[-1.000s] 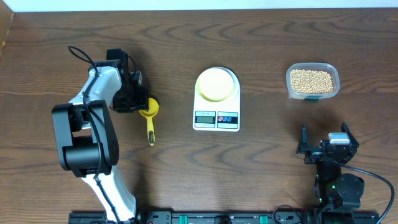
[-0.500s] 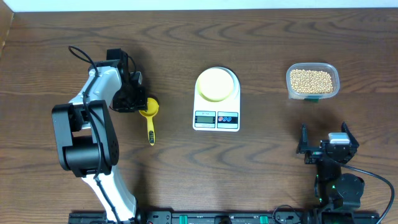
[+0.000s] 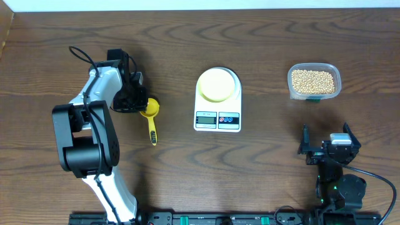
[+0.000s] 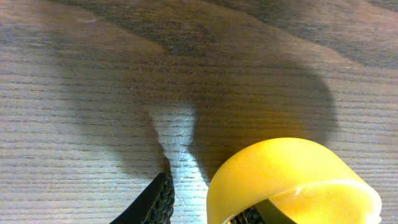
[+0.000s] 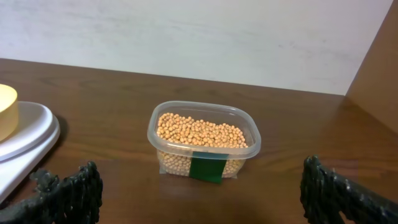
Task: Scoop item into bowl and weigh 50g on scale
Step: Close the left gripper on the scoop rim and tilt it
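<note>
Yellow scoop (image 4: 292, 174) wall straddled by L tool (image 4: 205, 205).

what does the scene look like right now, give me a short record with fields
left gripper: down at the scoop, one finger inside its cup, one outside, outer finger not touching the wall
right gripper: open, empty, facing the tub
beans: in the tub
bowl: on the scale, no beans seen in it
scoop contents: none visible
</note>
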Motion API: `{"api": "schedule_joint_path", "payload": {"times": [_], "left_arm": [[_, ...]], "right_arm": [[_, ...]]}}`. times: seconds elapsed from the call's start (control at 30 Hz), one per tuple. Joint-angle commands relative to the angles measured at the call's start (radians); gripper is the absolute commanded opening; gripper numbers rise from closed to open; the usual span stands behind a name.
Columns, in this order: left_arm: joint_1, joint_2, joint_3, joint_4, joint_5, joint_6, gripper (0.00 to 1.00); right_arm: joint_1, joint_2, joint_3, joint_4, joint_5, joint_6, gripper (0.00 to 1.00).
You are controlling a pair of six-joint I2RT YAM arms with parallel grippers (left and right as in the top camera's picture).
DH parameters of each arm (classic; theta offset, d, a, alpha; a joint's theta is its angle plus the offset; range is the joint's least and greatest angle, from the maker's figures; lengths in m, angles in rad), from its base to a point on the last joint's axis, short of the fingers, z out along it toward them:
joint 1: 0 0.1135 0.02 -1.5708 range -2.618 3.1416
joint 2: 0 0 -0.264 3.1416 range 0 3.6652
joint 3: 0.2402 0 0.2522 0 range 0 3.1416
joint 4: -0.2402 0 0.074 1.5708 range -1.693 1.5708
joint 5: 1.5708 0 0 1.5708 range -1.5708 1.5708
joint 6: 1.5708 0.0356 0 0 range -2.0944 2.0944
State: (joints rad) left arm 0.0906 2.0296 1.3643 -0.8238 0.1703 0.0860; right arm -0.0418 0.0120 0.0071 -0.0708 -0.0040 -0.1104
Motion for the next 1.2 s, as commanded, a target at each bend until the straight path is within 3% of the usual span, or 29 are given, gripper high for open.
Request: {"api": "schedule_joint_path", "payload": {"times": [0.0,0.7,1.17], "left_arm": [[0.002,0.004,-0.014,0.0,-0.006,0.007,0.28],[0.002,0.004,-0.014,0.0,-0.006,0.007,0.08],[0.002,0.004,-0.014,0.0,-0.006,0.007,0.08]], "right_arm": [[0.004,-0.006,-0.002,-0.005,0.005,-0.007,0.99],[0.004,-0.006,-0.002,-0.005,0.005,-0.007,0.99],[0.004,-0.006,-0.002,-0.005,0.005,-0.007,0.99]]}}
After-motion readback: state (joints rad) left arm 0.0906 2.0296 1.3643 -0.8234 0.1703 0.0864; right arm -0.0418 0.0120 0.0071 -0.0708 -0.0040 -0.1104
